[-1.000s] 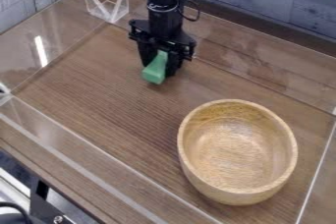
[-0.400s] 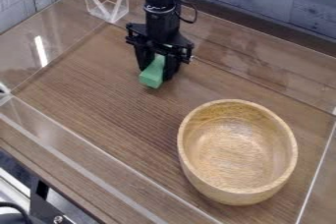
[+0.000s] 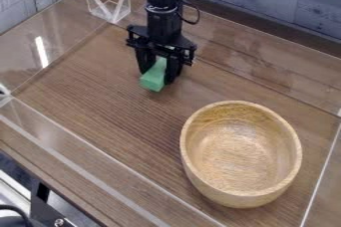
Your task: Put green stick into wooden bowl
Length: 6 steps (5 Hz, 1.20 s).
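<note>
hand clamped on green stick | wooden bowl well apart — bare table between

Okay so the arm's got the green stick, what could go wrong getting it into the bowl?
The gripper pinches only the upper end of the green stick, so it might swing or slip. The wooden bowl has a thick rim that the hanging stick could clip if carried low.

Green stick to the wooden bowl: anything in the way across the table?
Nothing visible. The hand is shut on the green stick, and only bare wooden tabletop lies between it and the empty wooden bowl.
</note>
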Available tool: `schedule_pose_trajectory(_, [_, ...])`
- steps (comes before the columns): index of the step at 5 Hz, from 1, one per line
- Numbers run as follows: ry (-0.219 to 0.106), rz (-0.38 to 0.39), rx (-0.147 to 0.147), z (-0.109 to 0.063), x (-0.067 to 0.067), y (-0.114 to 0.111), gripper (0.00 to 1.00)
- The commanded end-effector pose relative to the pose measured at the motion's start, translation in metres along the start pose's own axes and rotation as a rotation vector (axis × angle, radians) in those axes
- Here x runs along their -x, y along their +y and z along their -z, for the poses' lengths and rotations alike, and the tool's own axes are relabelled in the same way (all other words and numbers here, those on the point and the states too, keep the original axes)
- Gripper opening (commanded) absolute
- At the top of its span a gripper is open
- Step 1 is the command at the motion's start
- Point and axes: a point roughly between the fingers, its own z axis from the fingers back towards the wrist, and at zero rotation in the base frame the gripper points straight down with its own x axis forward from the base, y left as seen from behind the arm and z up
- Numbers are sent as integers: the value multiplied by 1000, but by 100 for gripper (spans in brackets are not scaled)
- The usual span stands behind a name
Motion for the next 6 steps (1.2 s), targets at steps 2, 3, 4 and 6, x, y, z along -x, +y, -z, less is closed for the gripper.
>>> schedule_pose_trajectory(2, [-70, -25, 3, -38, -2, 1, 0])
schedule_pose_trajectory(3, [-72, -28, 14, -49, 4, -5, 0])
schedule_pose_trajectory(4, [-69, -4, 32, -60, 21, -25, 0])
schedule_pose_trajectory(6, [-47, 62, 57, -63, 50, -78, 0])
